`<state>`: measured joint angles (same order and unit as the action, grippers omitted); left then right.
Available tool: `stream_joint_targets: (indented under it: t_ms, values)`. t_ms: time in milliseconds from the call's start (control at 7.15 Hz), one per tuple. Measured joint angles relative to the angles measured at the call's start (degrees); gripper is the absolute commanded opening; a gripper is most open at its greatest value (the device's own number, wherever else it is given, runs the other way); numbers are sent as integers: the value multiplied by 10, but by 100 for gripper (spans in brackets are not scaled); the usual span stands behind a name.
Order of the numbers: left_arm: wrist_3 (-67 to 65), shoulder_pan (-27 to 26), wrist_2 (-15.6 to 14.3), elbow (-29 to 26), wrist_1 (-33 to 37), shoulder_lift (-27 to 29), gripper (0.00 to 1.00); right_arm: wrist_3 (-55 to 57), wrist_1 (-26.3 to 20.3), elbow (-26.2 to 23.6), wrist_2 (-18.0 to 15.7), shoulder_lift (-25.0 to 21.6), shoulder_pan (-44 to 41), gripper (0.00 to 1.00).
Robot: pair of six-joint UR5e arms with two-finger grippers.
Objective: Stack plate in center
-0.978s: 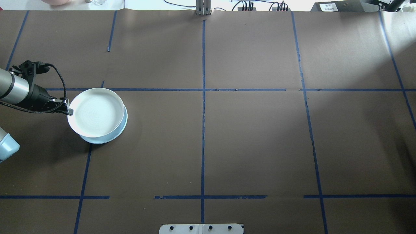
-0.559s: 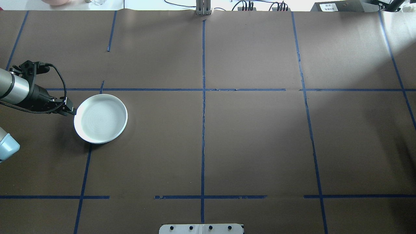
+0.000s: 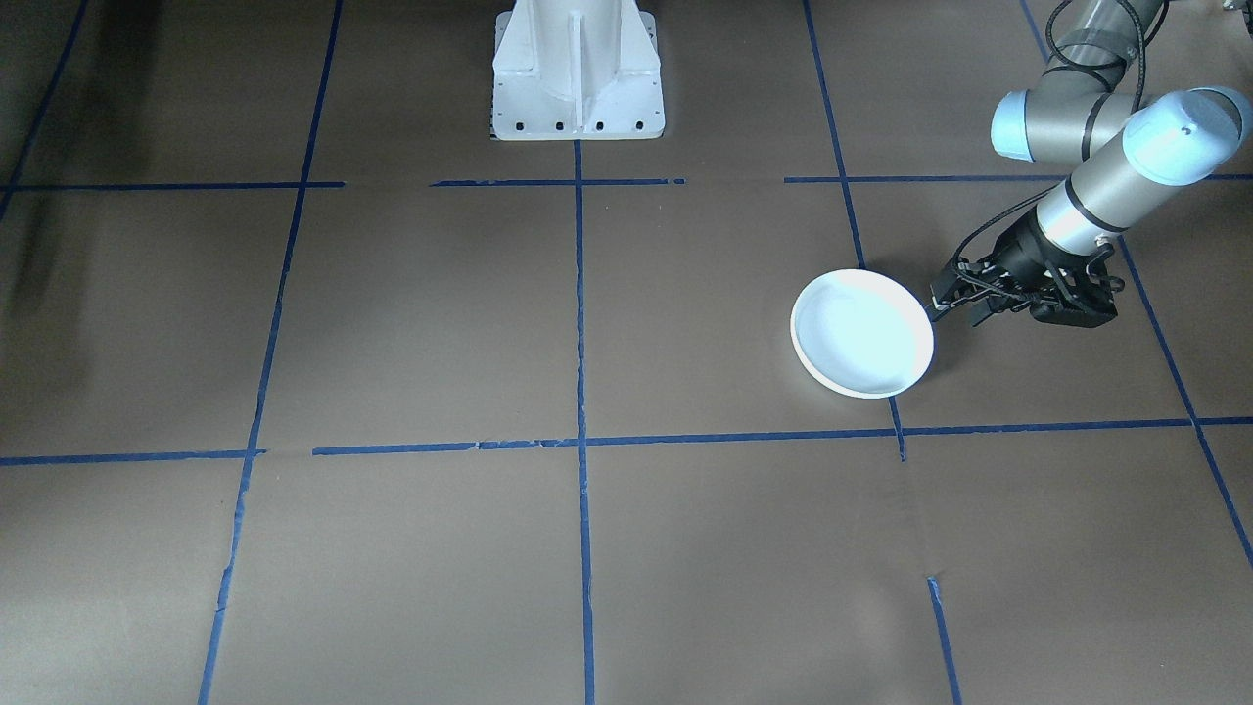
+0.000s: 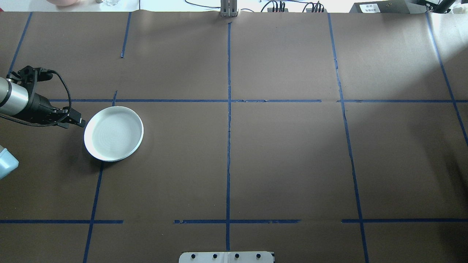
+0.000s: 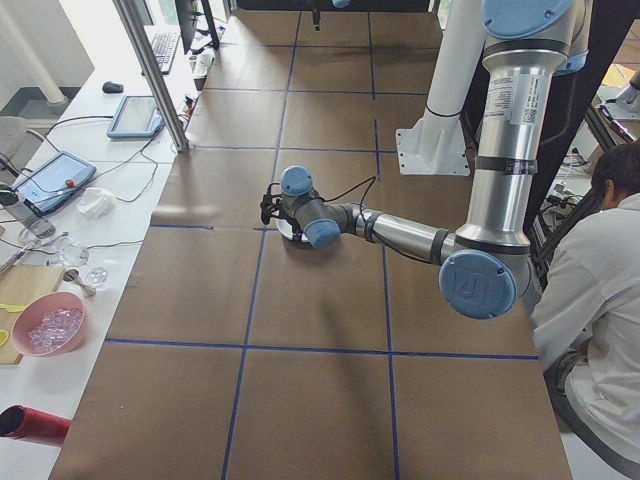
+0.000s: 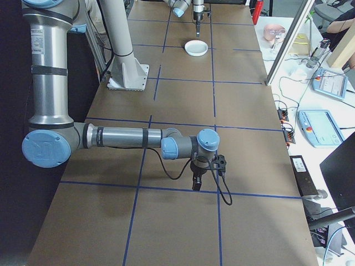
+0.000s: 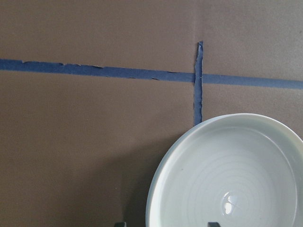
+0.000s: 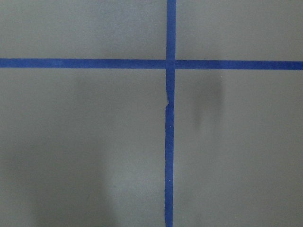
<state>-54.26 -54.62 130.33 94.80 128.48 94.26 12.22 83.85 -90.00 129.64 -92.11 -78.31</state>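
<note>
A pale blue-white plate (image 4: 114, 133) with faint concentric rings lies flat on the left part of the table in the overhead view, right of centre in the front-facing view (image 3: 861, 331) and at the lower right in the left wrist view (image 7: 232, 175). Whatever lies under it is hidden. My left gripper (image 4: 77, 122) sits just off the plate's left rim, open and holding nothing; in the front-facing view the left gripper (image 3: 937, 305) is beside the rim. My right gripper (image 6: 196, 184) hangs low over a blue tape crossing far from the plate (image 6: 196, 48); I cannot tell whether it is open or shut.
Blue tape lines (image 4: 229, 109) divide the brown table into squares. The robot's white base (image 3: 578, 69) stands at the near edge. A person in white (image 5: 600, 290) sits beside the table end. A side bench holds tablets and a pink bowl (image 5: 45, 325).
A second ago the left gripper held the plate tilted over a second pale blue plate. The plate came down onto it, the gripper let go and drew back slightly to the left.
</note>
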Motion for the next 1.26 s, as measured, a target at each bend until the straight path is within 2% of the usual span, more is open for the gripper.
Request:
stream_joint_targets:
  t_ms: [419, 839, 1258]
  values:
    - [124, -108, 56, -38, -16, -14, 65, 0, 0, 0, 0, 0, 0, 100]
    - [345, -236, 63, -69, -148, -12, 64, 0, 0, 0, 0, 0, 0, 100]
    - [483, -345, 64, -95, -228, -13, 65, 0, 0, 0, 0, 0, 0, 100]
